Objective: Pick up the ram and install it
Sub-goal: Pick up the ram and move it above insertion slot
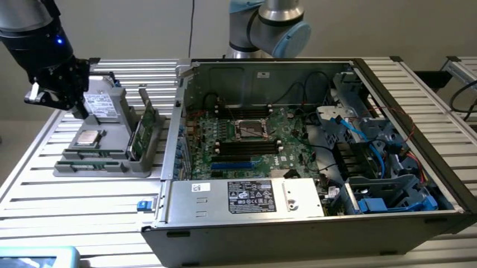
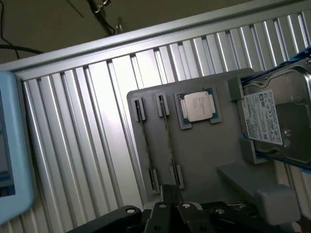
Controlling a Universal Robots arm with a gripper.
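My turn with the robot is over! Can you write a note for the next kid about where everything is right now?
gripper: hovers over the gray tray, beside the hard drive.
ram: standing on edge in a tray slot, next to the processor chip.
Done: nothing yet; the ram is not picked up.
Left: the whole job. The black motherboard slots in the open computer case look empty.

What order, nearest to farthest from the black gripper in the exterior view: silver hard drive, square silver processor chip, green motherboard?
1. Silver hard drive, beside the gripper.
2. Square silver processor chip, beside the drive.
3. Green motherboard, exterior view's right.
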